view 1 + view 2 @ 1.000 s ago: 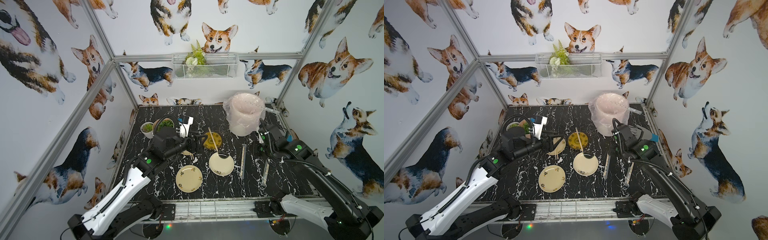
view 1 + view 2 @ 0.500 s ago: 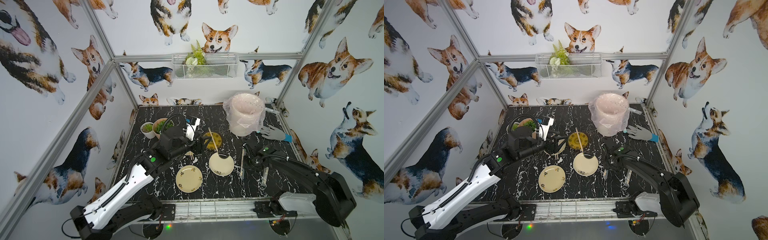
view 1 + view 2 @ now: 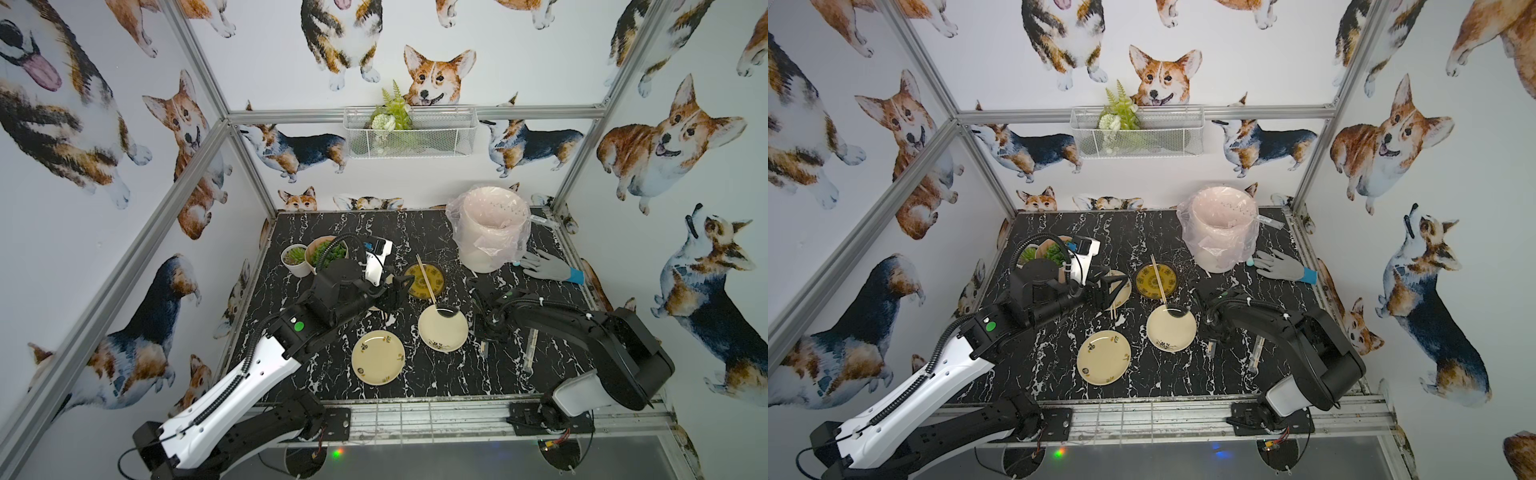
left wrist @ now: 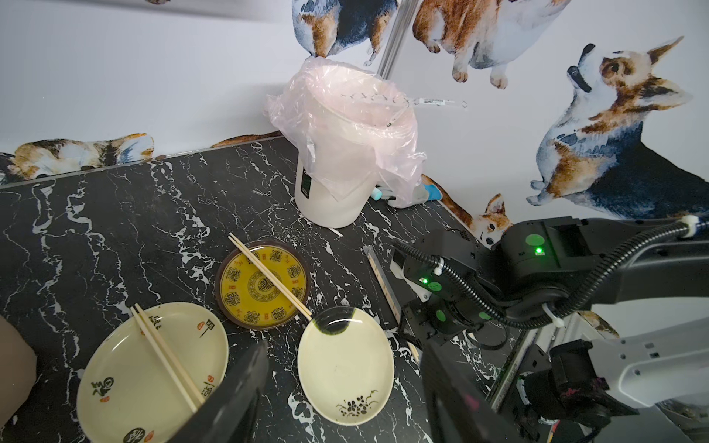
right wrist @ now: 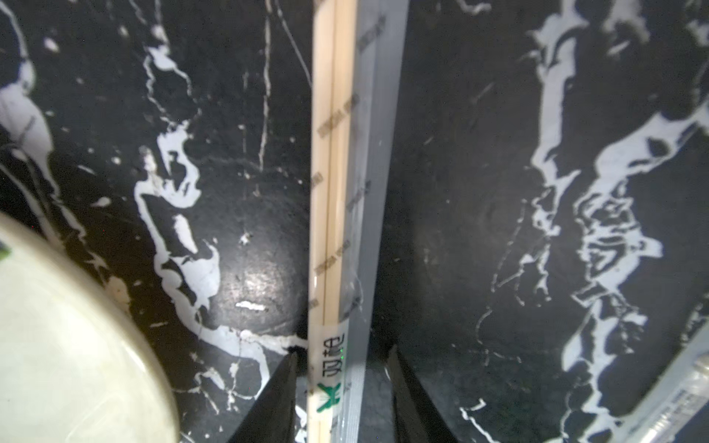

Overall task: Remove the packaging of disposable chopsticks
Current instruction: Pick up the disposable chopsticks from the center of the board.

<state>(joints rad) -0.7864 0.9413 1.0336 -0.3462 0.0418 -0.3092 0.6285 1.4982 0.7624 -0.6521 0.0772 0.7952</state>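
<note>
A pair of disposable chopsticks (image 5: pixel 330 191) lies on the table inside its clear packaging (image 5: pixel 368 191), right of a cream plate (image 3: pixel 442 332). My right gripper (image 5: pixel 344 364) is down at the table, open, with one finger on each side of this packaging near its printed end; in both top views the gripper (image 3: pixel 484 338) (image 3: pixel 1212 338) covers most of it. A second packaged pair (image 3: pixel 531 349) lies further right. My left gripper (image 4: pixel 343 353) hangs open and empty over the plates (image 3: pixel 399 291). Bare chopsticks rest on a yellow plate (image 4: pixel 268 276) and on a cream plate (image 4: pixel 165 353).
A white bin (image 3: pixel 490 232) with a crinkly liner stands at the back right, with a clear sleeve (image 4: pixel 441 101) sticking out over its rim to the right and a grey glove (image 3: pixel 544 270) beside it. Two potted plants (image 3: pixel 295 257) sit back left. Another cream plate (image 3: pixel 378 357) lies near the front.
The right arm has swung from beside the bin down to the table, and its gripper now straddles the packaged chopsticks. The left gripper has shifted slightly to the right over the plates.
</note>
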